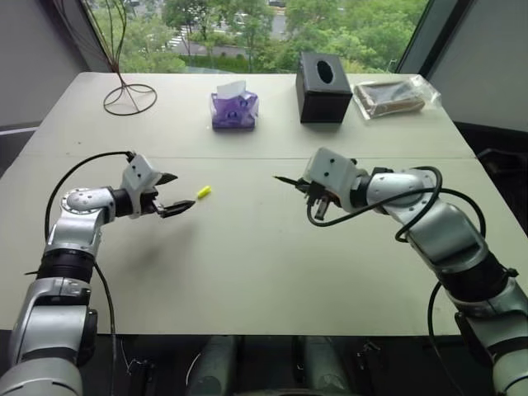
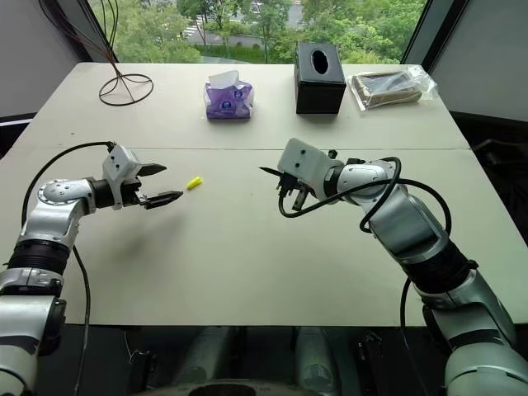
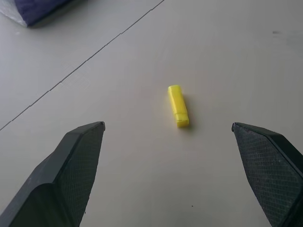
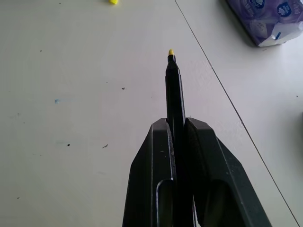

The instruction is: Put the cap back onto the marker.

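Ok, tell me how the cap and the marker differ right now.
The cap is a short, all-yellow piece; the marker is long, black, with a yellow tip. The cap lies loose on the table; the marker is clamped in the right gripper, off the surface.

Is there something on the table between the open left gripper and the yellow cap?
Nothing visible does. The left gripper is open, and only bare table lies between its fingers and the cap. The tissue pack sits far off.

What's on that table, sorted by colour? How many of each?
Yellow: 1, the cap
Black: 2, the marker, the tissue box
Purple: 1, the tissue pack
Clear: 1, the bag
Wire: 1, the stand
Total: 6
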{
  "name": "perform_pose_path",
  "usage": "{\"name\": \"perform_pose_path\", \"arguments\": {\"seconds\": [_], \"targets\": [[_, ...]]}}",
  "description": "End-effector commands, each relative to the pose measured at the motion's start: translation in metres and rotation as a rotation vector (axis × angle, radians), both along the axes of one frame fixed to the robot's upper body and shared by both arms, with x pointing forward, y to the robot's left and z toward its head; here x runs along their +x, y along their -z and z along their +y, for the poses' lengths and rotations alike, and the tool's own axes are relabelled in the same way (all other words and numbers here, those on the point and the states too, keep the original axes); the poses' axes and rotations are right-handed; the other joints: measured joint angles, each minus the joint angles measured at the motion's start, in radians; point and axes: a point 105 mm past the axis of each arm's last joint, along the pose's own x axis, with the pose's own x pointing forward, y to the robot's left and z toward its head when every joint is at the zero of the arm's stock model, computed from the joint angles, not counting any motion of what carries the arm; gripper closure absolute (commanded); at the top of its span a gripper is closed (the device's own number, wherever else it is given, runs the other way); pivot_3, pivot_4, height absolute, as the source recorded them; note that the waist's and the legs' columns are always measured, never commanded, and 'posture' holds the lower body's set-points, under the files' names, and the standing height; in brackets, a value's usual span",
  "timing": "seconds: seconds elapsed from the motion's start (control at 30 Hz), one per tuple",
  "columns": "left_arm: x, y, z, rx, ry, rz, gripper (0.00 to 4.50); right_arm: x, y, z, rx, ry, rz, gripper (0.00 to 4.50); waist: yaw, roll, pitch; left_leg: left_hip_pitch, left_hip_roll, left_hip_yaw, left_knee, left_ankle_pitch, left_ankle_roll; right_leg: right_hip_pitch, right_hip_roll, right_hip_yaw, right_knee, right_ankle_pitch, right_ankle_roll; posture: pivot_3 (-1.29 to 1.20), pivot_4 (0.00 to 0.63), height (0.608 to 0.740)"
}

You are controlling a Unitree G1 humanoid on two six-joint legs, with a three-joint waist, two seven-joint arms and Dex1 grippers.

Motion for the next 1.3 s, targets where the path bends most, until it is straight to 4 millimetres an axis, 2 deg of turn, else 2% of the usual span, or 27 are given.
{"name": "perform_pose_path", "arguments": {"seconds": [0.03, 0.27, 0.47, 0.9, 1.0, 1.23, 1.3], "targets": [[0.008, -0.014, -0.011, -0.053, -0.006, -0.040, 0.00, -0.009, -0.020, 0.011, -0.007, -0.071, -0.061, 4.45, 0.000, 0.000, 0.000, 0.000, 0.000, 0.000, 0.000, 0.000, 0.000, 0.000, 0.000, 0.000, 0.000, 0.000, 0.000, 0.00, 0.150, 0.740], [0.022, 0.004, -0.018, -0.071, -0.097, 0.010, 0.00, -0.019, -0.024, 0.017, -0.017, -0.119, -0.061, 4.45, -0.001, 0.000, 0.000, 0.000, 0.000, -0.001, 0.001, 0.000, 0.000, 0.000, 0.000, 0.000, 0.001, 0.000, 0.000, 0.00, 0.150, 0.740], [0.021, 0.014, -0.024, -0.057, -0.085, 0.050, 0.00, -0.028, -0.027, 0.024, 0.022, -0.149, -0.041, 4.45, 0.000, 0.000, 0.000, 0.000, 0.000, -0.001, 0.001, 0.000, 0.000, 0.000, 0.000, 0.000, 0.001, 0.000, 0.000, 0.00, 0.150, 0.740], [0.020, 0.032, -0.028, -0.024, -0.091, 0.075, 0.00, -0.034, -0.024, 0.028, 0.054, -0.163, -0.027, 4.45, 0.002, 0.000, 0.000, 0.000, 0.000, -0.002, 0.003, 0.000, 0.000, 0.002, 0.000, 0.000, 0.001, 0.000, 0.000, 0.00, 0.150, 0.740], [0.019, 0.035, -0.029, -0.023, -0.090, 0.079, 0.92, -0.034, -0.024, 0.027, 0.057, -0.159, -0.029, 4.50, 0.002, 0.000, 0.000, 0.001, 0.000, -0.002, 0.004, 0.000, 0.000, 0.003, 0.000, 0.000, 0.001, 0.000, 0.000, 0.00, 0.150, 0.740], [0.017, 0.041, -0.029, -0.020, -0.097, 0.083, 4.46, -0.034, -0.026, 0.025, 0.066, -0.150, -0.032, 4.50, 0.000, 0.000, 0.000, 0.001, 0.001, -0.003, 0.006, 0.000, 0.000, 0.004, 0.000, -0.001, 0.001, 0.001, -0.001, 0.00, 0.150, 0.740], [0.017, 0.041, -0.028, -0.020, -0.101, 0.083, 4.46, -0.033, -0.026, 0.024, 0.064, -0.148, -0.031, 4.50, 0.000, 0.000, 0.000, 0.001, 0.001, -0.003, 0.006, 0.000, 0.000, 0.003, 0.000, -0.001, 0.001, 0.001, 0.000, 0.00, 0.150, 0.740]]}}
